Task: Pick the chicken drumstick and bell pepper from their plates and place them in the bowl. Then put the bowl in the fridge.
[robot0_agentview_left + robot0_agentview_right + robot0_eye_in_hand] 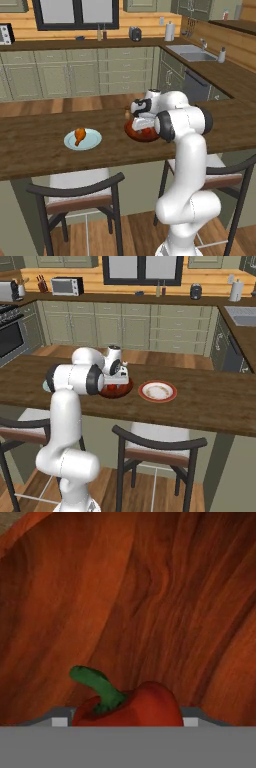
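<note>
Claw (122,722) grips the glossy red bell pepper (135,707) over the wood-grained bowl (150,602).

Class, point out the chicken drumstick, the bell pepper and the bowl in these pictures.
chicken drumstick (79,135): left base view, its fat end.
bell pepper (145,709): hand view, its red body.
bowl (165,597): hand view, its inner wall.

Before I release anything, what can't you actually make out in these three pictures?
- Tool grip: in the hand view the red bell pepper with green stem sits at the bottom edge; the fingertips are cut off, so hold or release is unclear.
- Dark reddish-brown wooden bowl: in both base views the white arm covers part of it, hiding some of the pepper.
- Second plate, red-rimmed here: faint marks on it, too small to identify.
</note>
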Available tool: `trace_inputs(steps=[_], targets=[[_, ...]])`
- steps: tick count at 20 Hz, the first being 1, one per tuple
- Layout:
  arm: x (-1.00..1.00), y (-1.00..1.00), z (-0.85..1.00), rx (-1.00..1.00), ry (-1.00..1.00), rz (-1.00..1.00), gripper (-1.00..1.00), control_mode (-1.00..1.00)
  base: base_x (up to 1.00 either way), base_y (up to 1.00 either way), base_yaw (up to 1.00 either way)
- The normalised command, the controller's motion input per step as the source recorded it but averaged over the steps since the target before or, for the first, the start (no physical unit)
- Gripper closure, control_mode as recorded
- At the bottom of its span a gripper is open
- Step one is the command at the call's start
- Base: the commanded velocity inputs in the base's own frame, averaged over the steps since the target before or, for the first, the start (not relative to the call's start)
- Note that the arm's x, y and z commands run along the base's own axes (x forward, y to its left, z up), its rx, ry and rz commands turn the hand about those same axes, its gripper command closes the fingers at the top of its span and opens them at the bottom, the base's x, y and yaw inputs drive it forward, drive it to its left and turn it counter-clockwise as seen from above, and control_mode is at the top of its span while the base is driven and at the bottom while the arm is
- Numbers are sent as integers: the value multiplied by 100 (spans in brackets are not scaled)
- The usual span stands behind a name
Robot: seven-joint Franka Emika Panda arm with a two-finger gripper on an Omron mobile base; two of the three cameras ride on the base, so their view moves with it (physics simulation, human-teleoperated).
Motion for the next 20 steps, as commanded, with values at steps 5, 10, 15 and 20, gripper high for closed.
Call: trace_inputs(steps=[5,10,15,20], targets=[[0,2,6,1,0,0,-100,-100,0,0,0],[0,11,16,0,0,0,-100,-100,0,0,0],[-10,26,66,0,-8,0,-100,-100,0,0,0],[-81,88,57,0,-6,-4,-100,-100,0,0,0]])
